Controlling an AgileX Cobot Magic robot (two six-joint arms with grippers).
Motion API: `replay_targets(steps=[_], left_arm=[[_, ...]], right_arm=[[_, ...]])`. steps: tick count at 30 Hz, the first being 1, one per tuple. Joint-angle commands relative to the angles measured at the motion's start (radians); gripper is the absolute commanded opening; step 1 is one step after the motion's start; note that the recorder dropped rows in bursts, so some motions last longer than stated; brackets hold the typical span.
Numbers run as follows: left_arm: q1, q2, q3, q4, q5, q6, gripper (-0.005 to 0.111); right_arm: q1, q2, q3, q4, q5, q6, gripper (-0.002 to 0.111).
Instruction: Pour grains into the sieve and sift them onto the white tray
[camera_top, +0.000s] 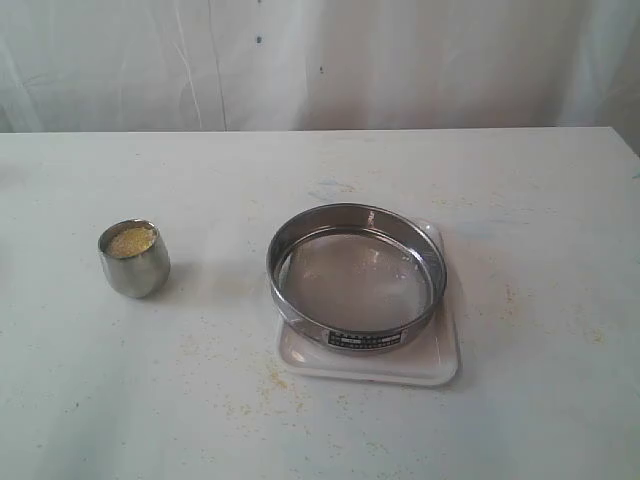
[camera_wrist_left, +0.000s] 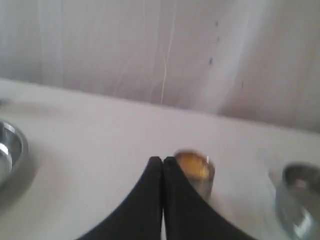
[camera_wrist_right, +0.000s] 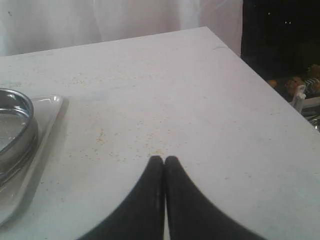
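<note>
**Both grippers shut and empty, cup not yet in hand**

Nearest to me, my left gripper (camera_wrist_left: 163, 162) and my right gripper (camera_wrist_right: 164, 161) are each pinched fully closed, with nothing between the jaws. Neither appears in the exterior view.

In the exterior view, loose yellow specks (camera_top: 270, 378) dot the desk (camera_top: 150, 430) at lower centre. Just beyond, right of centre, the white tray (camera_top: 440, 365) lies flat with the sieve (camera_top: 310, 322) standing on it. At centre left, well apart from both, a small steel cup (camera_top: 135, 272) holds the grains (camera_top: 131, 241). A white curtain (camera_top: 320, 60) closes off the top of the frame.

The risks, as I judge them:
- If I reach in with closed jaws, I would knock the cup over.
- The cup's rounded, polished wall could slip in a loose grip.
- The sieve seems to overhang the tray's left edge, so grains sifted there could land on the desk.
- A fast pour could jump the low rim.

Most of the tray is hidden under the sieve, and the rim label is too small to read. My left wrist view is blurred: the cup shows beyond my gripper, but I cannot identify the two steel shapes cut off at the frame edges.
</note>
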Motion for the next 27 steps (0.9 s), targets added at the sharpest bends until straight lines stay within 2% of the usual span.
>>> replay_targets(steps=[1, 3, 4, 6, 9, 14, 16, 20, 22, 23, 24, 25, 26, 27], left_arm=[[-0.004, -0.003, 0.0, -0.041, -0.507, -0.016, 0.0], [-0.004, 0.012, -0.033, -0.094, -0.715, -0.016, 0.0], [-0.004, 0.034, -0.081, -0.124, -0.74, -0.016, 0.0], [-0.004, 0.1, -0.194, -0.148, -0.69, -0.006, 0.0], [-0.004, 0.28, -0.399, -0.128, -0.543, 0.118, 0.0], [-0.004, 0.737, -0.735, 0.047, -0.521, 0.112, 0.0], [-0.004, 0.895, -0.837, 0.078, -0.411, 0.112, 0.0], [-0.003, 1.073, -0.982, 0.076, 0.078, 0.118, 0.0], [0.003, 1.133, -1.009, 0.076, 0.274, 0.139, 0.0], [0.019, 1.18, -1.008, 0.083, 0.418, 0.186, 0.0], [0.03, 1.202, -1.003, 0.086, 0.468, 0.195, 0.0], [0.081, 1.239, -0.995, 0.08, 0.57, 0.196, 0.0], [0.116, 1.253, -0.99, 0.067, 0.6, 0.196, 0.0], [0.196, 1.287, -0.988, 0.037, 0.66, 0.199, 0.0]], right_arm=[[0.002, -0.003, 0.002, -0.007, -0.006, -0.001, 0.0], [0.002, -0.003, 0.002, -0.007, -0.006, -0.001, 0.0], [0.002, -0.003, 0.002, -0.007, -0.006, -0.001, 0.0], [0.002, -0.003, 0.002, -0.007, -0.006, -0.001, 0.0], [0.002, -0.003, 0.002, -0.007, -0.006, -0.001, 0.0], [0.002, -0.003, 0.002, -0.007, -0.006, -0.001, 0.0], [0.002, -0.003, 0.002, -0.007, -0.006, -0.001, 0.0], [0.002, -0.003, 0.002, -0.007, -0.006, -0.001, 0.0], [0.002, -0.003, 0.002, -0.007, -0.006, -0.001, 0.0], [0.002, -0.003, 0.002, -0.007, -0.006, -0.001, 0.0], [0.002, -0.003, 0.002, -0.007, -0.006, -0.001, 0.0], [0.002, -0.003, 0.002, -0.007, -0.006, -0.001, 0.0], [0.002, -0.003, 0.002, -0.007, -0.006, -0.001, 0.0], [0.002, -0.003, 0.002, -0.007, -0.006, -0.001, 0.0]])
